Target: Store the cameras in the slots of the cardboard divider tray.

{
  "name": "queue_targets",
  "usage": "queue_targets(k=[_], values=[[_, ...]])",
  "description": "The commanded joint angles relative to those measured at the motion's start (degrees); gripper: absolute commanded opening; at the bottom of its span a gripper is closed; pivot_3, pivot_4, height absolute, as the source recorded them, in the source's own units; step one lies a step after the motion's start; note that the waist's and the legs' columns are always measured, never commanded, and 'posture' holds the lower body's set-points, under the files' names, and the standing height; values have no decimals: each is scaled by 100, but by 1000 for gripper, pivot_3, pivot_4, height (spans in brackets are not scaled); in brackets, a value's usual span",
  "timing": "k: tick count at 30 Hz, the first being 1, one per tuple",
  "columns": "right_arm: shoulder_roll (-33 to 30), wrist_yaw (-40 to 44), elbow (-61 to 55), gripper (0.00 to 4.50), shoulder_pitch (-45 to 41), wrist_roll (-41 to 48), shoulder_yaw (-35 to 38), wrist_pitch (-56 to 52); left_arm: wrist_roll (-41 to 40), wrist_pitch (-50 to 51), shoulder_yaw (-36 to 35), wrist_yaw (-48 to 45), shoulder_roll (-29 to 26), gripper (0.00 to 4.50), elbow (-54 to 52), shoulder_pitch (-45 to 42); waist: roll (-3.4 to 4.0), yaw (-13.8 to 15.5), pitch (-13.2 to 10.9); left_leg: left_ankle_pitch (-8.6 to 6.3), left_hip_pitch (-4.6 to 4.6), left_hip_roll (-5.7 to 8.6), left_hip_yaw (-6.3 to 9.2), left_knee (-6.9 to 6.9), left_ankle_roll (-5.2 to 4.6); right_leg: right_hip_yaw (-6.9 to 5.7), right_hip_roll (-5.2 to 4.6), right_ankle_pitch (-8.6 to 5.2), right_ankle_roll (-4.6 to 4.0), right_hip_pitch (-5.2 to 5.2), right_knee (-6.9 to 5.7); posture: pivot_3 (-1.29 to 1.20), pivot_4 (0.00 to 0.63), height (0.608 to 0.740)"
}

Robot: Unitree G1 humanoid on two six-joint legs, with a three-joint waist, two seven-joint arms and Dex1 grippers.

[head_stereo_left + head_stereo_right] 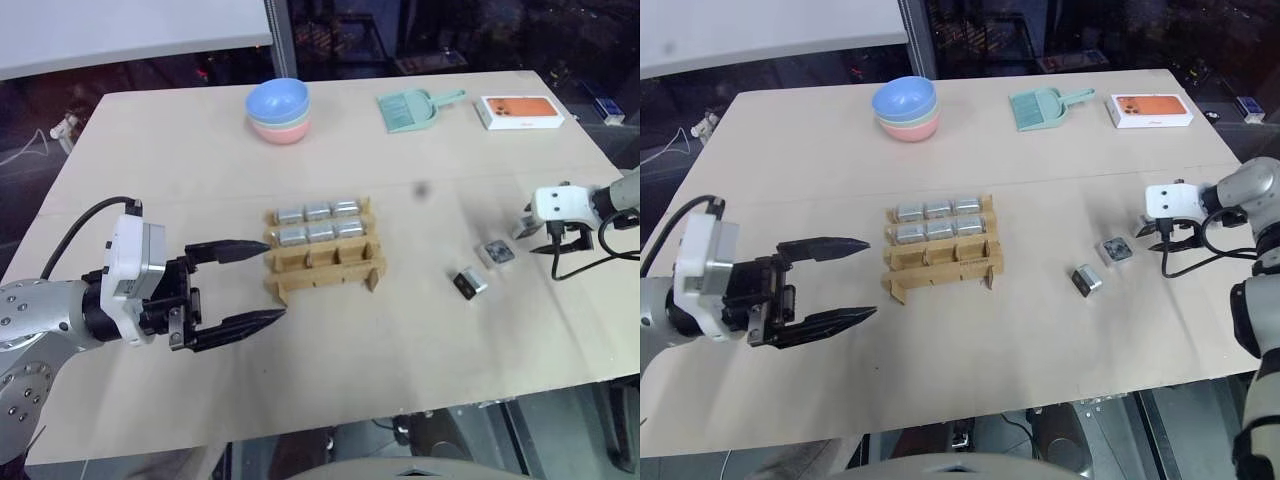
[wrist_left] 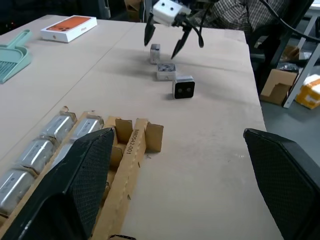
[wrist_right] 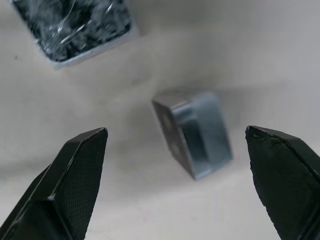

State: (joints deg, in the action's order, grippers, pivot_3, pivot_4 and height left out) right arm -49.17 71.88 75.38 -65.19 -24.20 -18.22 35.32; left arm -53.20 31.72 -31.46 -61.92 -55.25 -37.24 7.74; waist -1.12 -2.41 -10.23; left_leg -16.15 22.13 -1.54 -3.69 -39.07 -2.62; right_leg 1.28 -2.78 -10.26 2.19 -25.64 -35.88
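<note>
Left eye view: cardboard divider tray (image 1: 323, 250) mid-tabletop; far and middle rows hold six cameras (image 1: 318, 221), near row vacant. Three loose cameras (image 2: 170, 72) toward right edge, bare tabletop (image 1: 200, 150) between. Right gripper (image 1: 549, 232) spread wide above them, holding nothing. Left gripper (image 1: 245, 283) wide, unladen, beside tray's left side.

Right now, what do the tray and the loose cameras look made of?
Tray: brown corrugated cardboard, matte, with raw cut edges and slotted strips. Cameras: probably metal, going by the brushed silver-grey sides with soft reflections; the front face is dark and glossy, perhaps glass or plastic.
</note>
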Motion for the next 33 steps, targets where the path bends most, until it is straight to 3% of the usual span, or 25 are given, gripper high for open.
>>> queue_targets(k=[1, 4, 7, 9, 13, 19, 26, 31, 33], values=[[10, -195, 18, 4398, -255, -131, -54, 61, -56, -44, -240, 44, 13, 4291, -134, 43, 0, -2, 0, 0, 0, 0, 0, 0, 0, 0, 0, 0, 0, 0, 0, 0, 150, 740], [71, -322, 41, 4398, -294, -230, -123, 71, -81, -39, -265, 95, 40, 4291, -164, 67, 0, -3, 0, 0, 0, 0, -1, 0, 0, 1, 0, 0, 0, 0, 0, 0, 150, 740], [89, -335, 62, 3722, -328, -282, -144, 102, -95, -22, -308, 126, 58, 4291, -204, 109, 0, -3, 0, 0, 1, 0, 0, 0, 0, 0, 0, 0, 0, 0, 0, 0, 150, 740], [83, -328, 72, 2551, -356, -305, -154, 121, -97, -22, -323, 147, 71, 4291, -229, 145, 0, -3, 0, 1, 1, 0, 0, 0, 2, 0, 0, 0, 0, 0, 1, 0, 150, 740], [65, -242, 74, 750, -412, -320, -161, 174, -80, -44, -304, 171, 93, 4291, -231, 163, -7, -24, 3, 0, -7, 0, 0, -2, 1, 1, 0, 0, 0, 10, 1, 0, 150, 740], [90, 191, 6, 723, -574, -105, -27, 277, -49, -72, -266, 172, 91, 4291, -184, 126, -3, -22, 0, -2, -14, -1, -7, -3, -3, 9, 1, 1, 0, 11, -6, 0, 150, 740], [905, 1782, -526, 723, -979, 1223, 765, -498, -23, -50, -367, 113, 21, 4291, -98, 121, -1, -75, 0, -1, -14, -6, -10, -2, -1, 11, 3, 3, 1, 6, -8, 0, 150, 740], [1648, 2062, -2271, 723, -843, 2437, 791, -2770, 215, -113, -596, -138, -152, 4291, 154, 168, 3, -66, -3, 0, -8, -11, 17, -2, 0, 1, 2, 10, 10, 3, -11, 0, 150, 740], [1938, 1619, -3186, 723, -633, 2469, 814, -3469, 385, -210, -710, -271, -208, 4291, 362, 151, 5, -35, -4, 1, 0, -15, 28, -1, 3, -6, 1, 13, 14, -2, -11, 0, 150, 740]])
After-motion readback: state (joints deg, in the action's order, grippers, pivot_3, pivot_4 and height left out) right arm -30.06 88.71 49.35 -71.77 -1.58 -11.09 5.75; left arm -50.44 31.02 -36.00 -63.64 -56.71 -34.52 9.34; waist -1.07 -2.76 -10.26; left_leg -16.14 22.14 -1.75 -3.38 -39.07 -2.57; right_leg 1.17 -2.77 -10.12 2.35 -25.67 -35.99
